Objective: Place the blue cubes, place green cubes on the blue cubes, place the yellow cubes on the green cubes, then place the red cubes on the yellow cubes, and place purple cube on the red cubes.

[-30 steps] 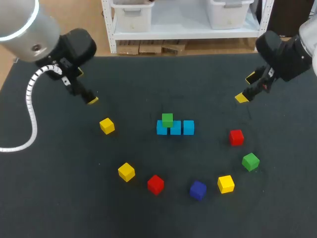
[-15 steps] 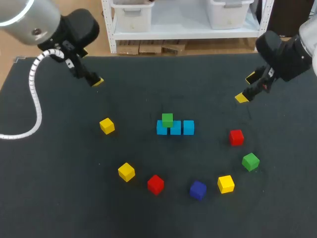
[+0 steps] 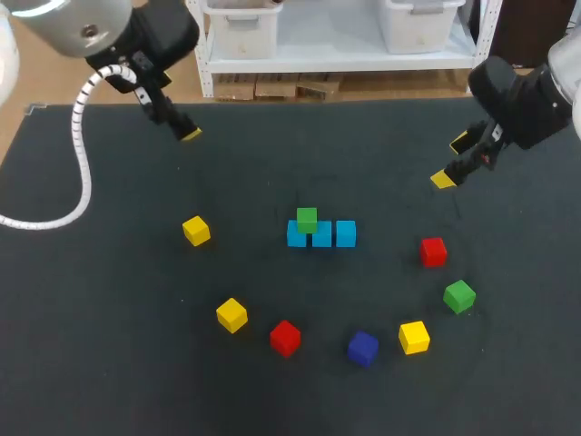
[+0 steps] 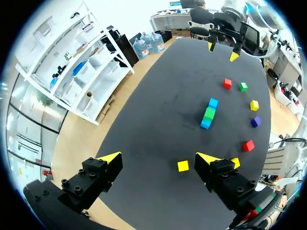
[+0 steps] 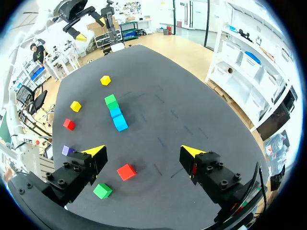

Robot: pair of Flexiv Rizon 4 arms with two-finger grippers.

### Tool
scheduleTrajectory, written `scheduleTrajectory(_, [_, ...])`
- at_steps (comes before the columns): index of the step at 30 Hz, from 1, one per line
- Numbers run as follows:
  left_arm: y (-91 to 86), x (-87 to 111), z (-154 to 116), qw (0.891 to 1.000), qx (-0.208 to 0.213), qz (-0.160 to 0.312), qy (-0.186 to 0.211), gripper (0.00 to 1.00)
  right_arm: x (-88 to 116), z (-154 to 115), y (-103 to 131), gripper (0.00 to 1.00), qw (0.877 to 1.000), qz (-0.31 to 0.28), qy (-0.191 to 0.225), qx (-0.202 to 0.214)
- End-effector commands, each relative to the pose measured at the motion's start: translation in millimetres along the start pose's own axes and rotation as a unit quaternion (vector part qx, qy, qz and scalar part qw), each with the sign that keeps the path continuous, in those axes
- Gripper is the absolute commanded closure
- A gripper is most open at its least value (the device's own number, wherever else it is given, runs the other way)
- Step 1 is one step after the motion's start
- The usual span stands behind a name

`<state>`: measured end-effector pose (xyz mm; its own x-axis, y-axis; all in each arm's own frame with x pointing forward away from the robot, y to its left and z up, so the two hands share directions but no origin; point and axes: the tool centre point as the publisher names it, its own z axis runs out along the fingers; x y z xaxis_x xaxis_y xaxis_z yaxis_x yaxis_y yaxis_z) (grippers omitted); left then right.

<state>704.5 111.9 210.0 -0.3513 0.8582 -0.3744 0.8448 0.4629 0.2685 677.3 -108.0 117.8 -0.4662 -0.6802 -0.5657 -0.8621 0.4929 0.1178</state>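
Three blue cubes (image 3: 321,235) lie in a row at the table's middle, with one green cube (image 3: 307,219) across the left and middle ones. A second green cube (image 3: 459,296) and a red cube (image 3: 433,252) lie to the right. Along the front lie a yellow cube (image 3: 231,315), a red cube (image 3: 285,338), the purple cube (image 3: 362,348) and another yellow cube (image 3: 414,337). A third yellow cube (image 3: 195,230) sits at the left. My left gripper (image 4: 159,158) hangs open and empty over the far left. My right gripper (image 5: 143,151) is open and empty, high at the far right.
The dark table mat (image 3: 109,345) ends at its far edge just behind both grippers. There is bare mat between the blue row and each arm.
My left arm has risen and drawn back toward the far edge, away from the left yellow cube. The right arm and all cubes are unchanged.
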Motion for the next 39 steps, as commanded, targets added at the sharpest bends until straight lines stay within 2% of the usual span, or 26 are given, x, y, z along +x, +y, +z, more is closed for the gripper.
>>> scheduleTrajectory(1, [0.2,-3.5,0.1,1.000,-0.001,0.000,0.007,0.00,0.1,0.4,-0.5,0.00,1.000,0.000,-0.001,-0.001])
scheduleTrajectory(16, [-1.4,-0.9,2.7,1.000,-0.001,-0.007,0.002,0.00,0.1,0.4,-0.5,0.00,1.000,0.000,-0.001,-0.001])
scheduleTrajectory(20, [-5.2,2.7,6.8,0.996,-0.020,-0.052,-0.069,0.00,0.1,0.4,-0.5,0.00,1.000,0.000,-0.001,-0.001])
scheduleTrajectory(23, [-7.4,1.2,8.3,0.992,-0.030,-0.072,-0.102,0.00,0.1,0.4,-0.5,0.00,1.000,0.000,-0.001,-0.001])
scheduleTrajectory(29, [-7.3,0.9,14.9,0.986,-0.041,-0.098,-0.132,0.00,0.1,0.4,-0.5,0.00,1.000,0.000,-0.001,-0.001])
scheduleTrajectory(39, [7.7,3.3,11.7,0.972,-0.064,-0.141,-0.178,0.00,0.1,0.4,-0.5,0.00,1.000,0.000,-0.001,-0.001])
